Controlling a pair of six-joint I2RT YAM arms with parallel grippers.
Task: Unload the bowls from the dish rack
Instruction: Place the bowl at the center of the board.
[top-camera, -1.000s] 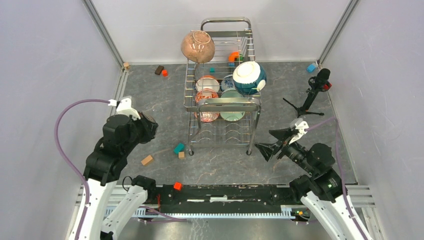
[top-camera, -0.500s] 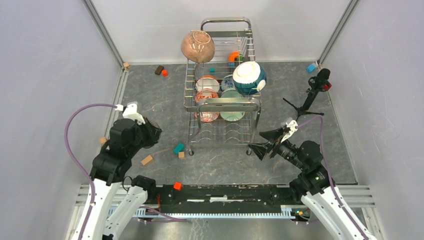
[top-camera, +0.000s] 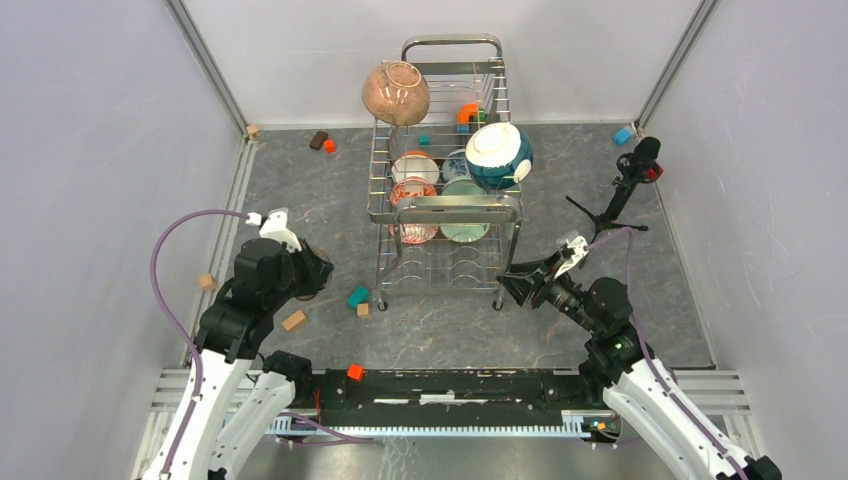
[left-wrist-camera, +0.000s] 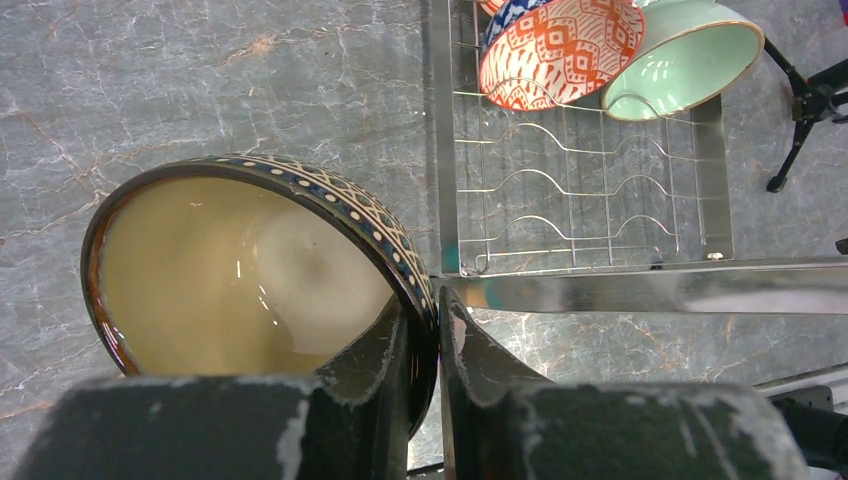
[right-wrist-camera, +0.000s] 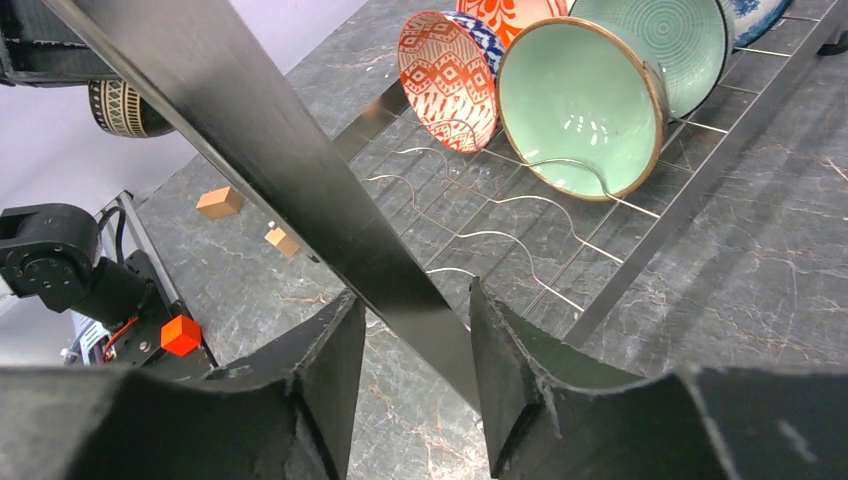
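The chrome dish rack (top-camera: 460, 203) stands mid-table. A pink-brown bowl (top-camera: 396, 93) and a teal-and-white bowl (top-camera: 498, 155) rest on its upper tier. A red-patterned bowl (left-wrist-camera: 560, 50) and a pale green bowl (right-wrist-camera: 580, 110) lean in the lower tier. My left gripper (left-wrist-camera: 425, 305) is shut on the rim of a dark patterned bowl (left-wrist-camera: 240, 270), held over the floor left of the rack. My right gripper (right-wrist-camera: 415, 295) sits at the rack's front right leg (top-camera: 500, 290). Its jaws stand apart on either side of that chrome bar (right-wrist-camera: 250, 130).
Small blocks lie on the grey marbled floor: teal (top-camera: 357, 296), tan (top-camera: 294, 320), orange (top-camera: 355, 372) and blue (top-camera: 623, 135). A black tripod stand (top-camera: 625, 185) is right of the rack. Pale walls close in on the left, right and back.
My right gripper moved left up to the rack's front right leg and its jaws narrowed around it. The left arm shifted right and nearer, still holding the dark bowl.
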